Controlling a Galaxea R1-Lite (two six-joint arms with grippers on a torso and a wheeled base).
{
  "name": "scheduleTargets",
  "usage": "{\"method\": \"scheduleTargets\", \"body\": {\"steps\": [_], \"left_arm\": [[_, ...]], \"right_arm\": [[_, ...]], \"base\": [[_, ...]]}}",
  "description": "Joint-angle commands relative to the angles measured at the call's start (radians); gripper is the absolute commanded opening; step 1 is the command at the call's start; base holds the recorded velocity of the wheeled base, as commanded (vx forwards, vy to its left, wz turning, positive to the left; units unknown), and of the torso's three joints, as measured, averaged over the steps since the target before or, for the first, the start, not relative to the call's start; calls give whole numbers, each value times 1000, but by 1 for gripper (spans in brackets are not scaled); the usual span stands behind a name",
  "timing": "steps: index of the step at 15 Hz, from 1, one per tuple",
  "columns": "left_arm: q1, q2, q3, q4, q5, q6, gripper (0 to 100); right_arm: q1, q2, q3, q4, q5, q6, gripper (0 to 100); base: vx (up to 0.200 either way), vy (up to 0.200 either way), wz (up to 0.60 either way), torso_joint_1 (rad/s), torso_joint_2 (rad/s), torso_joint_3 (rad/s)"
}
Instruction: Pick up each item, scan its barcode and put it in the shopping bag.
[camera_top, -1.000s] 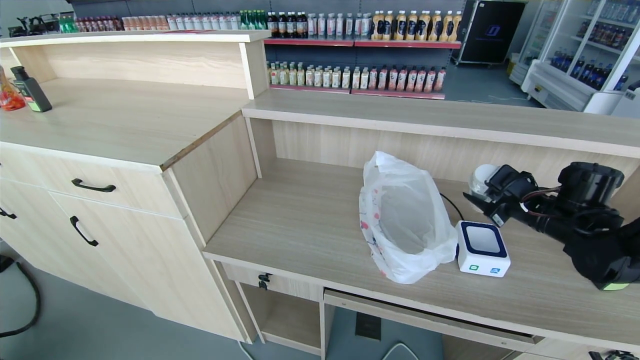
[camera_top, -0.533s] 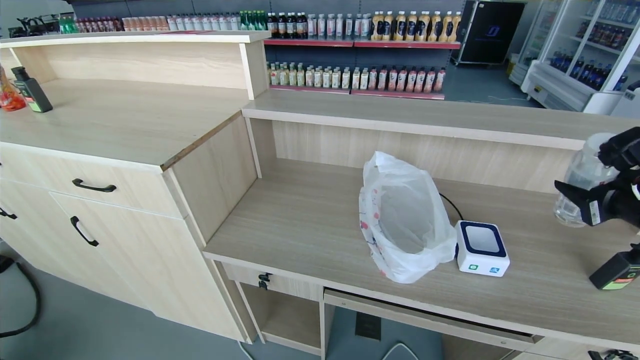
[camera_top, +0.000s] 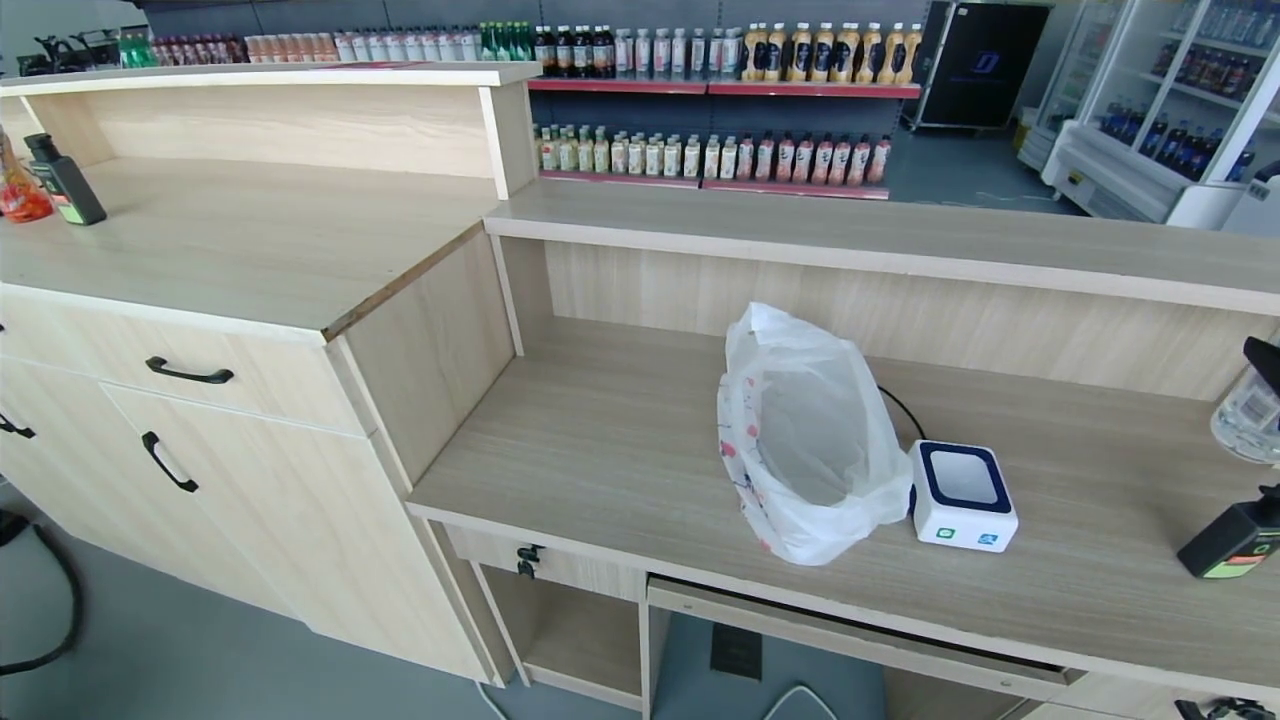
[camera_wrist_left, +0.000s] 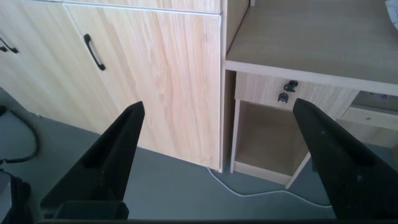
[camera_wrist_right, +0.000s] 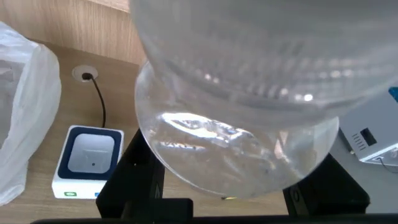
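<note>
Wooden counter (camera_top: 620, 440) bears shopping bag (camera_top: 805, 440) and scanner (camera_top: 962, 496) — right gripper (camera_wrist_right: 230, 168) clamps clear bottle (camera_wrist_right: 249, 93), left gripper (camera_wrist_left: 217, 109) spread wide

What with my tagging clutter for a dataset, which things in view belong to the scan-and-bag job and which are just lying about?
Job: clear bottle, in the right gripper; shopping bag; scanner; probably waiting: black bottle at right, dark bottle and orange bottle on the left counter.
Lying about: shelved drinks; fridges; floor cable.

Wooden counter (camera_top: 620, 440); drink shelves (camera_top: 720, 88) behind; perhaps a fridge (camera_top: 1150, 120) rightward.
</note>
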Motion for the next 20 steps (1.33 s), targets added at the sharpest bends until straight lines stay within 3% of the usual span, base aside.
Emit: {"method": "scheduleTargets", "body": {"steps": [1, 5, 9, 20], "left_arm": [[0, 0, 0, 0, 0, 0, 100], [0, 0, 0, 0, 0, 0, 100], [0, 0, 0, 0, 0, 0, 100], [0, 0, 0, 0, 0, 0, 100]], "right_arm": [[11, -15, 15, 1, 2, 14, 0], [34, -3, -1, -2, 2, 57, 0], [48, 112, -65, -4, 3, 251, 0], [264, 627, -223, -211, 2, 272, 0]], "base": [[0, 0, 600, 2, 2, 2], [0, 0, 600, 6, 2, 1], [0, 0, 0, 0, 0, 0], [0, 0, 0, 0, 0, 0]]}}
